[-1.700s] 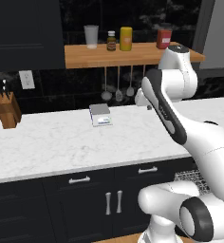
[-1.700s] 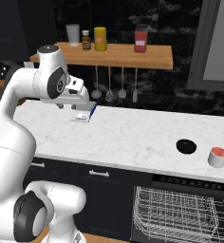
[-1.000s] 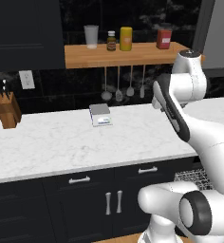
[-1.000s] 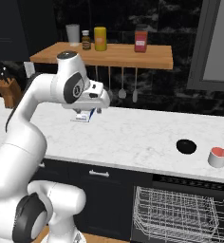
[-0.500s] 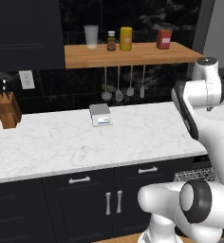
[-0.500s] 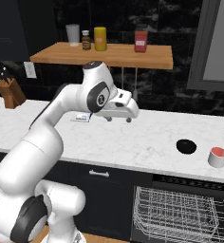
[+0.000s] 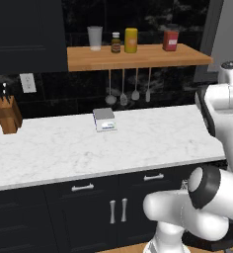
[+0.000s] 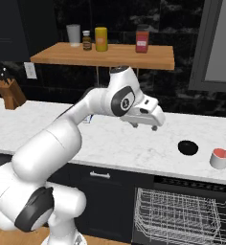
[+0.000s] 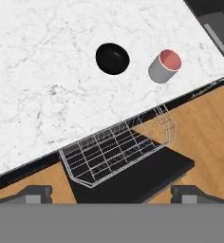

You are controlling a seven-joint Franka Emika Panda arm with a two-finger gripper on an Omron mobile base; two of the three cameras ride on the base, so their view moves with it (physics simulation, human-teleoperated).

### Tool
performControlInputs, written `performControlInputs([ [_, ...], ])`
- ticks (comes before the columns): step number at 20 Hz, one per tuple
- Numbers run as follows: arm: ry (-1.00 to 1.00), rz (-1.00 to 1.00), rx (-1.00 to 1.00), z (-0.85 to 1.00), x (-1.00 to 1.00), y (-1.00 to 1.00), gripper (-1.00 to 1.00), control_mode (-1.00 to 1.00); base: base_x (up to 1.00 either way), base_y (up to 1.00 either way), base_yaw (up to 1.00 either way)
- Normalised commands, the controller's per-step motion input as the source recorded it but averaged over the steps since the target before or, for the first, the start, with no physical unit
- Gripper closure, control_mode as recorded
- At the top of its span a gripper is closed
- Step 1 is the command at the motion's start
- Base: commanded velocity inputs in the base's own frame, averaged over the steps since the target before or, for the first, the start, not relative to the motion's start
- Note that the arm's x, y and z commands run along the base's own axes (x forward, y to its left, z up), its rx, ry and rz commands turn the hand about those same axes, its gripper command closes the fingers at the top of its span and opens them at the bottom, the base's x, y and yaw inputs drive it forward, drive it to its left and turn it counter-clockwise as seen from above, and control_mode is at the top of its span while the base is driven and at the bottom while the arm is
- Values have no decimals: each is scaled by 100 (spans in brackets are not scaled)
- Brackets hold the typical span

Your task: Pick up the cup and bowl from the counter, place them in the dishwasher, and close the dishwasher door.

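A black bowl (image 8: 187, 147) and a grey cup (image 8: 220, 158) with a red inside stand side by side on the white marble counter (image 8: 134, 148), near its right end. My gripper (image 8: 144, 127) hovers above the counter to the left of the bowl, open and holding nothing. From the hand view I look down on the bowl (image 9: 112, 58) and the cup (image 9: 164, 66), with my gripper (image 9: 112, 194) open and its fingertips (image 9: 36, 193) far apart. Below the counter edge the dishwasher (image 8: 182, 215) is open, its wire rack (image 9: 118, 149) pulled out over the lowered dishwasher door (image 9: 147, 178).
A wooden shelf (image 8: 105, 53) with a glass and several jars hangs over the counter, with utensils (image 7: 123, 89) dangling beneath it. A knife block (image 7: 7, 116) stands at the far left and a small scale (image 7: 104, 120) near the back wall. Wooden floor (image 9: 204, 128) flanks the open door.
My arm has swung to the right along the counter, carrying the gripper from beside the scale toward the bowl and cup. The jaws stayed open.
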Motion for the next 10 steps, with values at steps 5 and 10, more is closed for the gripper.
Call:
performControlInputs([
  [5,6,-8,0,-10,27,-57,-100,-100,0,0,0],
  [10,-4,8,3,-5,27,-7,-100,-100,0,0,0],
])
